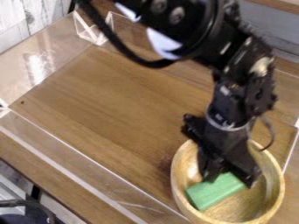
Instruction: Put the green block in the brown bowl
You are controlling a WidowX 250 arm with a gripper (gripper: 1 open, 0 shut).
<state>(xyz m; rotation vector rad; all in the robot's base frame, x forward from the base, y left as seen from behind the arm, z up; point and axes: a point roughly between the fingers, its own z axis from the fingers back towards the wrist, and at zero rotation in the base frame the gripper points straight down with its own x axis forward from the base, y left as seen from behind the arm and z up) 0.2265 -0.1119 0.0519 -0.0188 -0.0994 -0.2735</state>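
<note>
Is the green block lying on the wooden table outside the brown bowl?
No, the green block lies inside the brown bowl.

A: Where do you have free room?

B: The wooden table (100, 105) is bare over the left and middle of the frame, so you can pass there.

A: And what blocks you?

B: At lower right, the brown bowl (184, 178) with its thick rim, and the arm (216, 52) above it. A clear wall (70, 171) runs along the table's left edge.
</note>
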